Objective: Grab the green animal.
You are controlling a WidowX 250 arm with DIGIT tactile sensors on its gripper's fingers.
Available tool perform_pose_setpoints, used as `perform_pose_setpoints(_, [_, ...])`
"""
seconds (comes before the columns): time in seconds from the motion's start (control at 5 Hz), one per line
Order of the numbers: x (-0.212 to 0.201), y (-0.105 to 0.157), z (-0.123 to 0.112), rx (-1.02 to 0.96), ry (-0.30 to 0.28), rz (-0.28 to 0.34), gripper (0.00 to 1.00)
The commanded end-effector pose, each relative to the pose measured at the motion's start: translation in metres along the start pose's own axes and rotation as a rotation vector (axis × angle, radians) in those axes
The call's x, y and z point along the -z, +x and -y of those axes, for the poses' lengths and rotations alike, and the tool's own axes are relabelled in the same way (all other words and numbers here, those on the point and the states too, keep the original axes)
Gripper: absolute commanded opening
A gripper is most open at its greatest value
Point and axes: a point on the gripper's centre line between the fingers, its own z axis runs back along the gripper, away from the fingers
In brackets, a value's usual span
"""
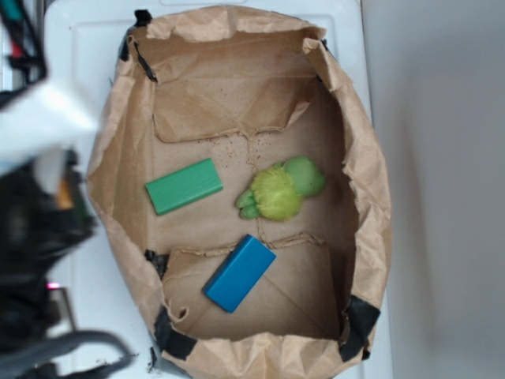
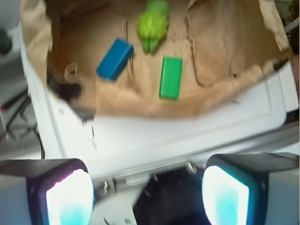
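Green animal: the green animal [image 1: 278,192] lies inside the paper bag [image 1: 118,142], right of the green block [image 1: 183,185], above the blue block [image 1: 239,272].
Claw: the gripper [image 2: 147,190] is outside the bag, well apart from the toy, fingers [image 2: 68,194] spread, holding nothing.
Views: only the wrist view shows the fingers.
Axis: in the exterior view, its darker end points up-right and its limbs point lower-left.

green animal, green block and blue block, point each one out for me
green animal [image 1: 276,195]: exterior view, on its fuzzy yellow-green body
green block [image 1: 184,186]: exterior view, middle of its top face
blue block [image 2: 115,59]: wrist view, middle of its top face
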Motion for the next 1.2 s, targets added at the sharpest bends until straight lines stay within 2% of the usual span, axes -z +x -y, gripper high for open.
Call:
perform_pose_setpoints(0.0, [0.038,0.052,0.005,-0.043,0.009,0.054,1.00])
perform_pose_setpoints(0.2, [0.061,0.072,-0.002,-0.070,0.043,0.083,1.00])
perform_pose_setpoints(0.6, [0.091,0.109,-0.028,-0.141,0.066,0.016,1.00])
perform_pose_setpoints(1.0, [0.106,0.120,-0.037,-0.149,0.097,0.023,1.00])
